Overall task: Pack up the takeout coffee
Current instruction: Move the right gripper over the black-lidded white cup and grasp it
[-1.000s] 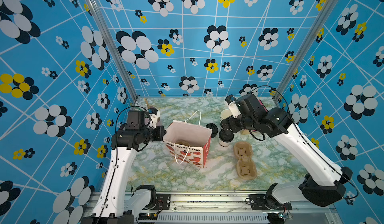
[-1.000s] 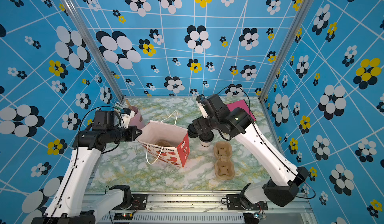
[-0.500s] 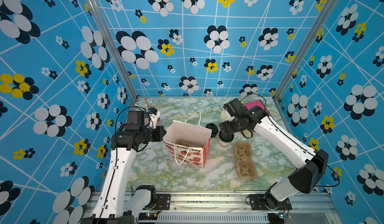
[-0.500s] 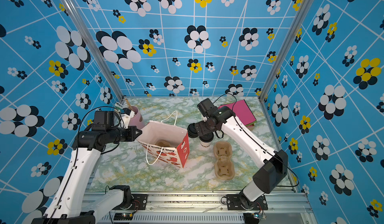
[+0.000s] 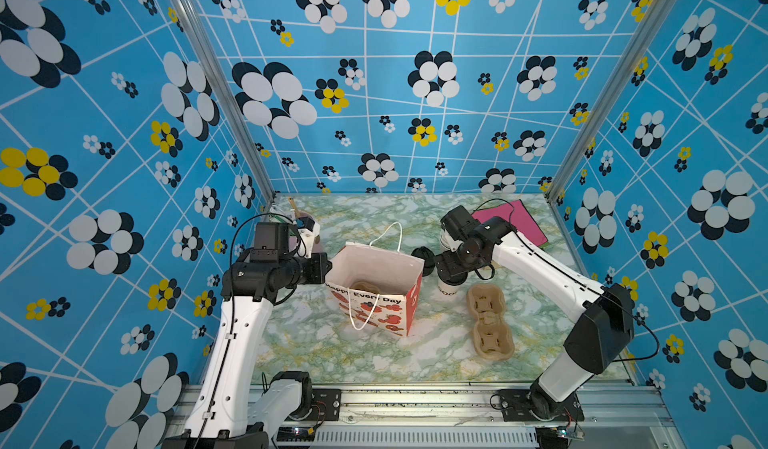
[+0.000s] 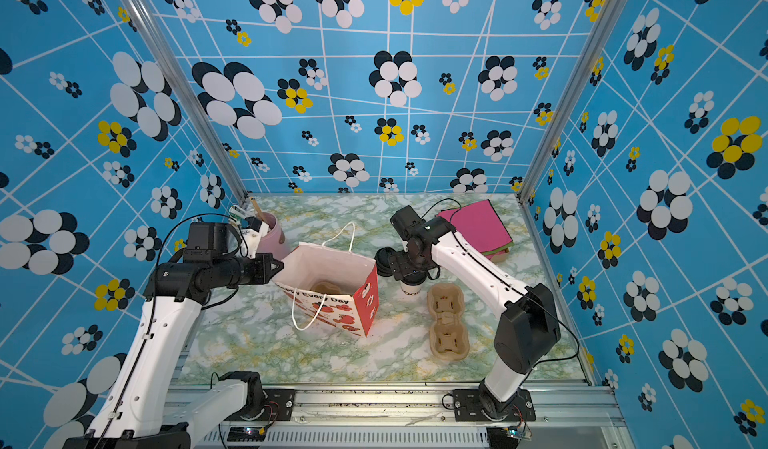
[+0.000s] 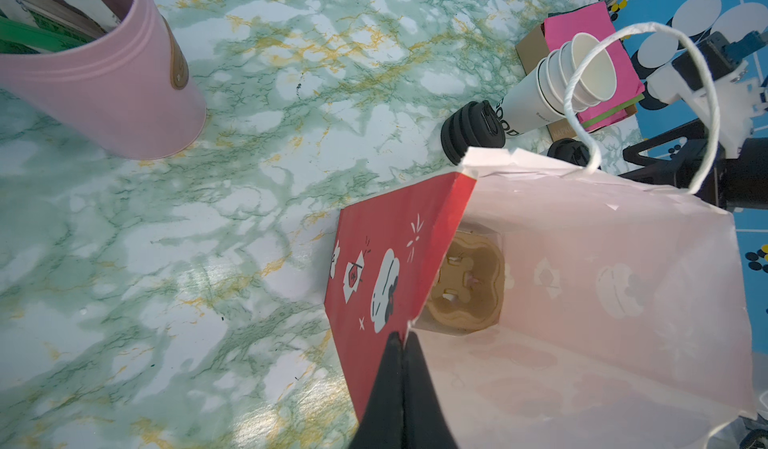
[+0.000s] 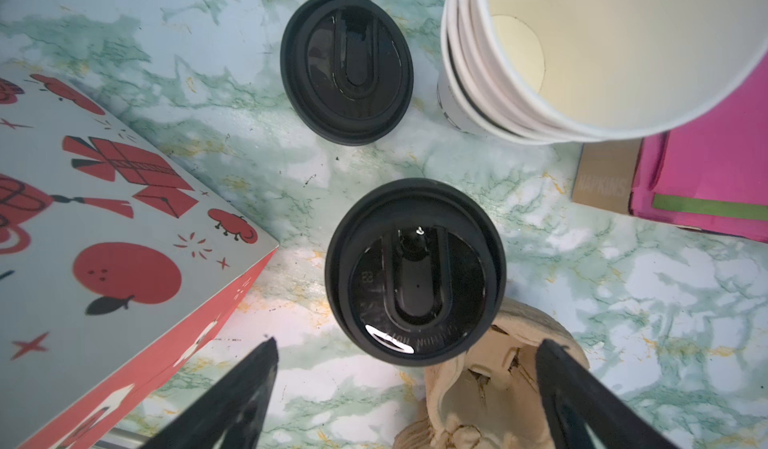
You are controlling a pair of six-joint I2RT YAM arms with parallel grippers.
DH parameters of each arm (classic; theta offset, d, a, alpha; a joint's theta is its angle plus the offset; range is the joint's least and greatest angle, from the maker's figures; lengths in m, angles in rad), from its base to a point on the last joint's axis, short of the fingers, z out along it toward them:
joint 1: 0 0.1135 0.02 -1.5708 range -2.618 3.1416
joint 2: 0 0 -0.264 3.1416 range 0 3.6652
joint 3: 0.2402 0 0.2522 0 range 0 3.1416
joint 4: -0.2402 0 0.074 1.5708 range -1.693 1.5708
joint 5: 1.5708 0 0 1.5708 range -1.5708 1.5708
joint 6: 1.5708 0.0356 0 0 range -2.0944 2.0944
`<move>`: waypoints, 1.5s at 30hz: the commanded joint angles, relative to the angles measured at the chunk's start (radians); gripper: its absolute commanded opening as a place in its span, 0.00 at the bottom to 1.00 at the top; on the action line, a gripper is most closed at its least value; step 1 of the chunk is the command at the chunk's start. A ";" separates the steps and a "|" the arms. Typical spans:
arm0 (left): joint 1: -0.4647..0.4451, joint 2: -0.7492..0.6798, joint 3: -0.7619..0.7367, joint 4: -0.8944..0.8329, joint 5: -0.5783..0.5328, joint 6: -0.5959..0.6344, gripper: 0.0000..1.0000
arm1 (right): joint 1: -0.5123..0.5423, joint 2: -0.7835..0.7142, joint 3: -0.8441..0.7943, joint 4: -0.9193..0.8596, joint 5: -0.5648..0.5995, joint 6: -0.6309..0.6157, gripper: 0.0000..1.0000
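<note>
Paper cup, black lid — takeout coffee (image 8: 415, 272) upright just beside bag (image 5: 388, 314), right jaws wide above it. Light, crushable, likely slick lid — grip mid-wall gently. Left jaws pinched on bag rim.

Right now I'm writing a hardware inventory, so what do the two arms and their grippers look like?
Both the left arm and the right arm have smooth white links between chunky black joint housings. Thin black cables run along and loop beside them. The left gripper and right gripper end in slim, matte black, tapering fingers. I see no readable markings.
</note>
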 commanded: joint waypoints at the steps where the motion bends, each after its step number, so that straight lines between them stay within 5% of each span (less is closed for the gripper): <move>1: 0.008 -0.016 -0.016 -0.028 -0.010 0.003 0.05 | -0.007 0.017 -0.020 0.012 -0.018 0.020 0.98; 38: 0.008 -0.021 -0.036 -0.026 -0.010 0.003 0.05 | -0.037 0.083 -0.055 0.066 -0.021 0.007 0.73; 45: 0.009 -0.022 -0.041 -0.024 -0.009 0.003 0.05 | -0.037 0.096 -0.069 0.063 -0.016 0.003 0.74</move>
